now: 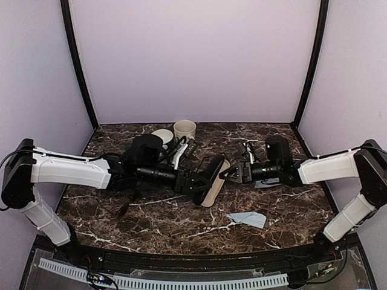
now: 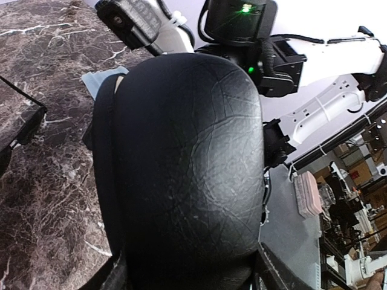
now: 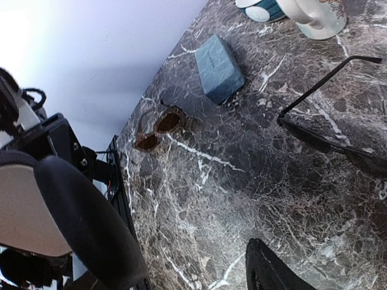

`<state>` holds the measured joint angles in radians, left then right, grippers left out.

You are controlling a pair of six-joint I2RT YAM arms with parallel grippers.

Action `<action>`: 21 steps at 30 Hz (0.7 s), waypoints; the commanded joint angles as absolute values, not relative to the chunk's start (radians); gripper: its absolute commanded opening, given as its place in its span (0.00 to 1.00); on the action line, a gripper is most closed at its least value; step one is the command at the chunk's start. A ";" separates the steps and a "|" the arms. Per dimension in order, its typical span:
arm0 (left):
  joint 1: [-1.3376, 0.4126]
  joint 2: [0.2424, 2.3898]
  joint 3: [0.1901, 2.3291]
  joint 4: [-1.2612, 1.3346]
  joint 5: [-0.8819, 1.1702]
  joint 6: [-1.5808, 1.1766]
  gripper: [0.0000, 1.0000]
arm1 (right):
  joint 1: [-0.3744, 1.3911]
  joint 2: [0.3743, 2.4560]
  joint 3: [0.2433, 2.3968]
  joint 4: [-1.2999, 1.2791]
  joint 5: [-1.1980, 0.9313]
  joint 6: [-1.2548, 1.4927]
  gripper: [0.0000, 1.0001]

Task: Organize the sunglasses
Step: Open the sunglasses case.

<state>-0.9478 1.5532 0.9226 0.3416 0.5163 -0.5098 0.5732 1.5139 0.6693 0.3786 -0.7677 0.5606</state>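
The left gripper (image 1: 195, 183) is clamped across the open black oblong case (image 2: 187, 169), whose cream lining is turned toward the right gripper (image 1: 231, 174); that gripper's jaws stand apart with nothing between them. Both sunglasses lie on the marble table (image 3: 242, 199) ahead of the right gripper. The black thin-framed pair (image 3: 329, 142) is nearer, with one arm unfolded toward the mug (image 3: 314, 15), and the brown pair (image 3: 158, 128) is farther off, near the grey-blue case (image 3: 219, 67), so the free right arm appears better placed for the pickup.
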 commanded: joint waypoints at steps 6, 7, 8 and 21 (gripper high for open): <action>-0.949 1.588 1.026 0.088 0.374 -0.441 0.00 | 0.557 1.396 0.662 0.411 -0.746 0.597 0.74; -0.942 1.594 1.034 0.064 0.376 -0.437 0.00 | 0.553 1.388 0.665 0.387 -0.736 0.584 0.74; -0.933 1.596 1.041 0.040 0.382 -0.431 0.00 | 0.550 1.380 0.663 0.364 -0.728 0.572 0.74; -0.722 1.700 1.028 -0.089 0.698 -0.411 0.00 | 0.515 1.382 0.608 0.303 -0.661 0.517 0.73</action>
<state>-0.7586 1.6791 1.0164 -0.0696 0.5461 -0.4290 0.5205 1.3731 0.6308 0.2893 -0.6823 0.5396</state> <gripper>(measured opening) 0.610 0.736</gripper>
